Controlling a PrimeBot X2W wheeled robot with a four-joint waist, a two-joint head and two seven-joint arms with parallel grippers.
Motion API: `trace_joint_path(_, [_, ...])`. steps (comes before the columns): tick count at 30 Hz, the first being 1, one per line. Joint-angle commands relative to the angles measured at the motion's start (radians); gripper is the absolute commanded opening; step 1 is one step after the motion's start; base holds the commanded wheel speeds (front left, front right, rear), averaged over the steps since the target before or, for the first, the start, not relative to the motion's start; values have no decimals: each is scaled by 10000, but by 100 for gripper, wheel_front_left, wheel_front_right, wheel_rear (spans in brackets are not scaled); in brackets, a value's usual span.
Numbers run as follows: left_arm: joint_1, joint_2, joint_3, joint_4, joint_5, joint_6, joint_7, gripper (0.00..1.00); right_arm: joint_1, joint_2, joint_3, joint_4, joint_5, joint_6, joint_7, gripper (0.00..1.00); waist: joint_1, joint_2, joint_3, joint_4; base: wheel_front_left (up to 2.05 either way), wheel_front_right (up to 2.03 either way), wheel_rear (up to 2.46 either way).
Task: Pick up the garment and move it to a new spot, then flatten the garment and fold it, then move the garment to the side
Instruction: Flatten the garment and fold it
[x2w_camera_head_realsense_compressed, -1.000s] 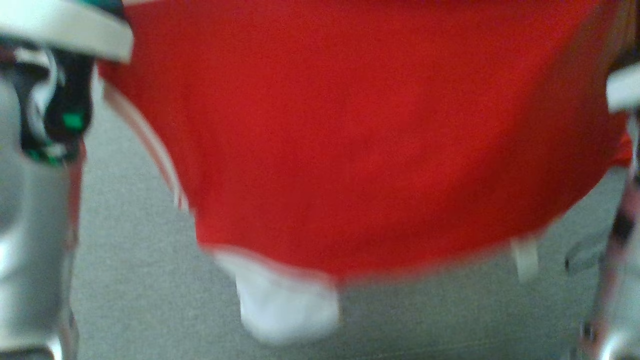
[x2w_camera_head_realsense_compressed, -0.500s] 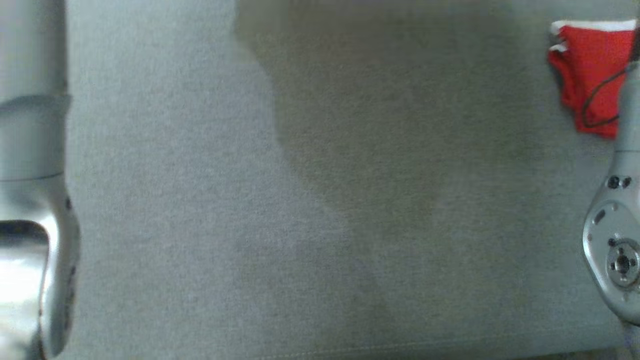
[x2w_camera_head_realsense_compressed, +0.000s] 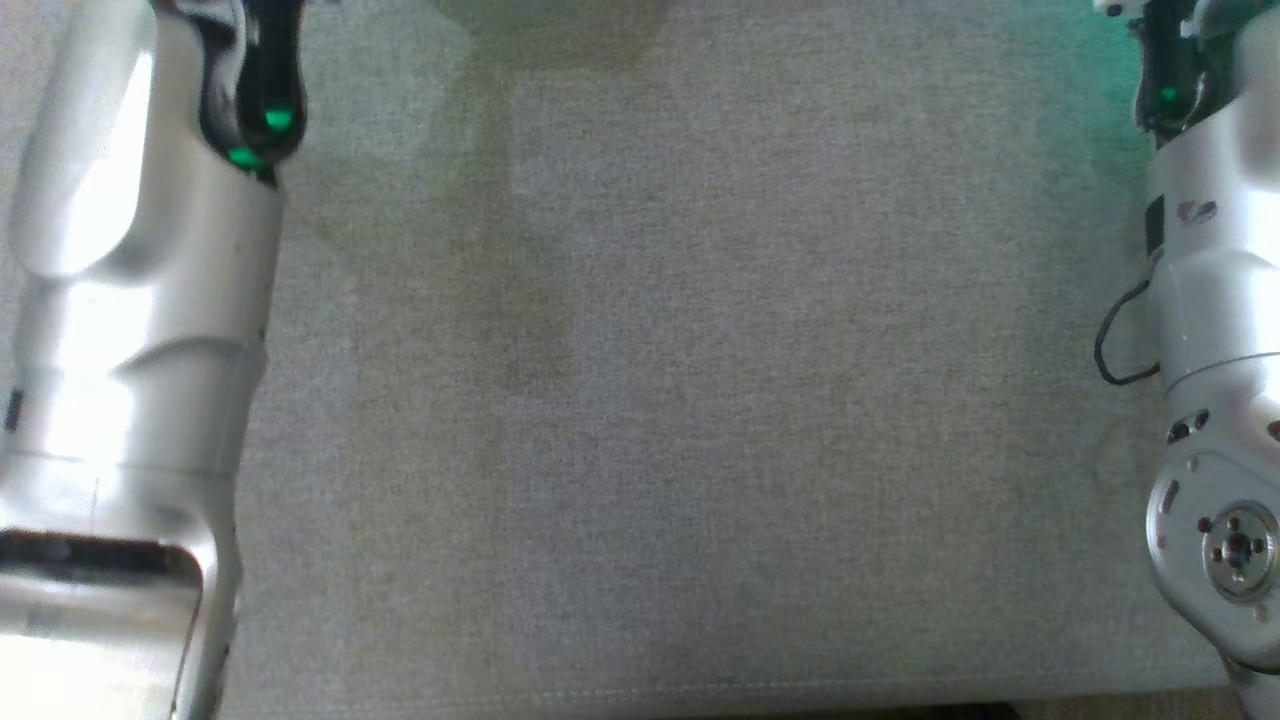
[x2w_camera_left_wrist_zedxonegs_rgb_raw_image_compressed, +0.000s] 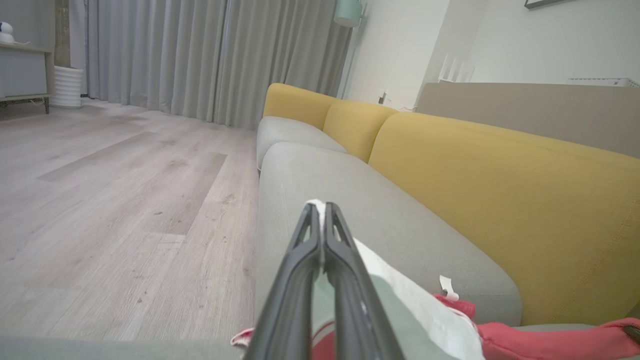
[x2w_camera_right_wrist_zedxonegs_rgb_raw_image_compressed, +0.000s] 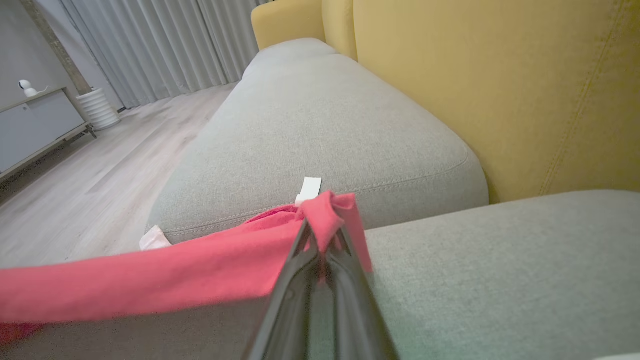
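- garment (x2w_camera_right_wrist_zedxonegs_rgb_raw_image_compressed: 150, 280), hung before the head camera a second ago, is now stretched low over the sofa seat (x2w_camera_head_realsense_compressed: 700, 400).
- its edges are pinched tight by left gripper (x2w_camera_left_wrist_zedxonegs_rgb_raw_image_compressed: 322, 210) and right gripper (x2w_camera_right_wrist_zedxonegs_rgb_raw_image_compressed: 324, 232).
- relocation is judged nearly done; flattening is pending.

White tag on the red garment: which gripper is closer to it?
Right. The right gripper pinches the garment nearer to the white tag; the left gripper grips it farther from the tag.
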Motion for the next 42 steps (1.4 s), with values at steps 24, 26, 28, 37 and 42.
trace_joint_path(24, [7463, 634, 824, -4600, -778, 201, -1429, 0, 5656, 145, 2489, -3307, 3986, 71, -1141, 0, -3, 1, -2853, 116, 0, 0, 0])
trace_joint_path(26, [8273, 633, 763, -4899, -833, 266, -1401, 0, 6534, 145, 2526, -3845, 4224, 71, -1135, 0, -3, 1, -3244, 156, 0, 0, 0])
trace_joint_path(28, [9026, 742, 598, -5204, -715, 361, -1264, 0, 7430, 145, 2524, -4402, 4394, 71, -1061, 0, -3, 1, -3571, 214, 0, 0, 0])
trace_joint_path(37, [12010, 824, 347, -6904, -1039, 893, -679, 0, 11030, 145, 2158, -6974, 4947, 71, -375, 0, -3, 1, -4447, 295, 0, 0, 0])
trace_joint_path(42, [12906, 913, 262, -7453, -1185, 1101, -356, 0, 12309, 145, 1987, -7995, 5172, 71, 245, 0, -3, 1, -4535, 300, 0, 0, 0])
